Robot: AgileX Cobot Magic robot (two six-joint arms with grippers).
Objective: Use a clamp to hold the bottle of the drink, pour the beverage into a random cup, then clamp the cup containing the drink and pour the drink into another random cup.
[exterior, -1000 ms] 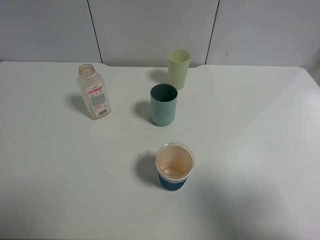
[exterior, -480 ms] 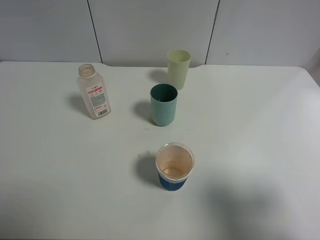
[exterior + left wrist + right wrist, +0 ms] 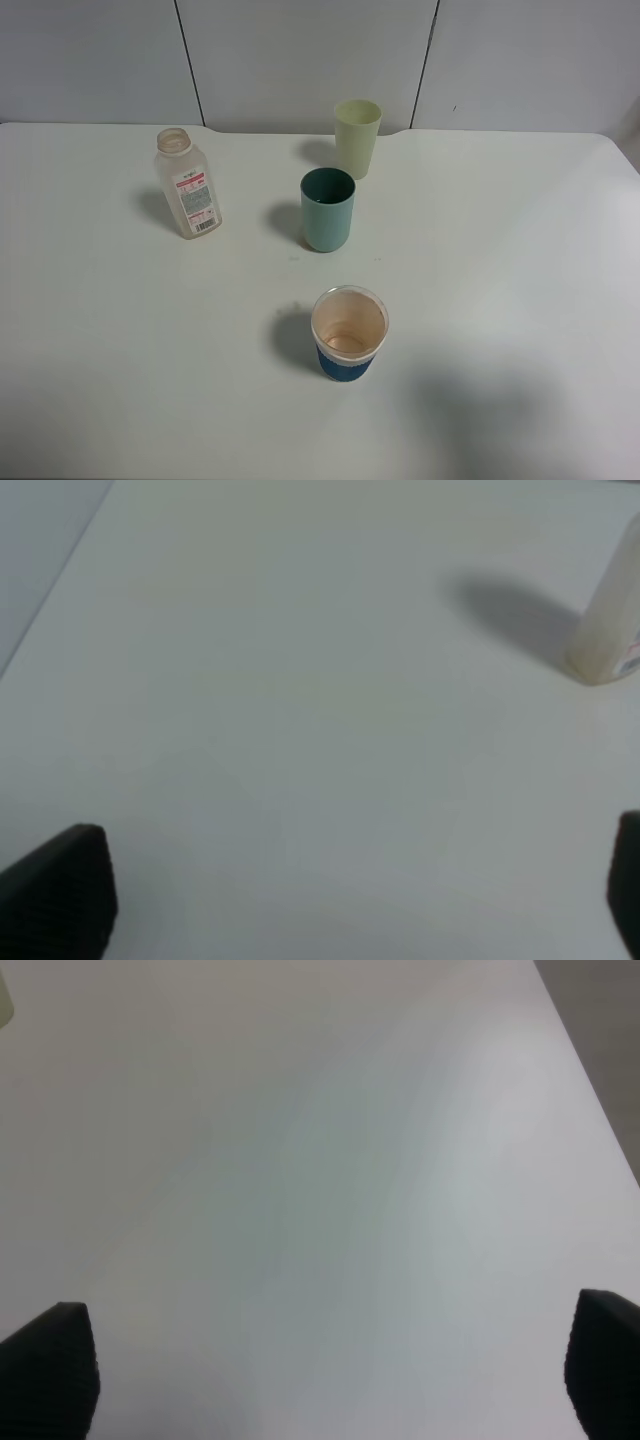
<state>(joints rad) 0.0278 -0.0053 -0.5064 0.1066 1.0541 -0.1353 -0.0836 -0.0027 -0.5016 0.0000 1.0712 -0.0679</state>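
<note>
table (image 3: 120,360): white, smooth and matt, with a soft shine on the right side
bottle (image 3: 186,184): clear, cloudy plastic, smooth, with a white and red paper-like label
pale cup (image 3: 357,138): yellow-green plastic, smooth, not shiny
teal cup (image 3: 328,209): blue-green plastic, smooth and matt, dark inside
paper cup (image 3: 349,334): looks like paper, blue at the base, brown stains inside, thin clear-looking rim
left pincer (image 3: 340,895) fingers (image 3: 62,895): black, matt, with fine ridges
right pincer (image 3: 330,1375) fingers (image 3: 50,1365): black, matt
</note>
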